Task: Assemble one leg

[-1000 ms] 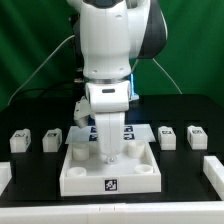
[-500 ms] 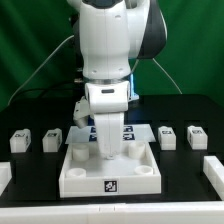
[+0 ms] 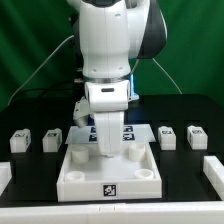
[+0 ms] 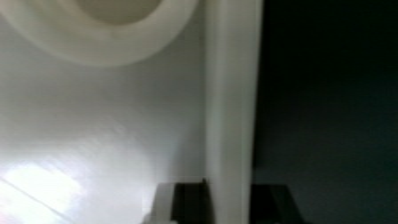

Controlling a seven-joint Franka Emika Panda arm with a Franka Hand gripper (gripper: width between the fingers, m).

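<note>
The large white tray-like tabletop (image 3: 84, 172) lies at the table's front centre, with a tag on its front wall. My gripper (image 3: 108, 150) reaches down onto its back part. In the wrist view my gripper (image 4: 231, 206) has a dark finger (image 4: 187, 205) on each side of the tabletop's upright wall (image 4: 228, 100), touching it, with a corner hole (image 4: 128, 20) nearby. Four small white legs stand in a row: two at the exterior view's left (image 3: 18, 140) (image 3: 51, 139) and two at the right (image 3: 168, 136) (image 3: 197, 135). None is held.
The marker board (image 3: 84, 133) lies behind the tabletop, its middle hidden by the arm. White blocks sit at the front left (image 3: 5, 177) and front right (image 3: 212, 170) edges of the black table.
</note>
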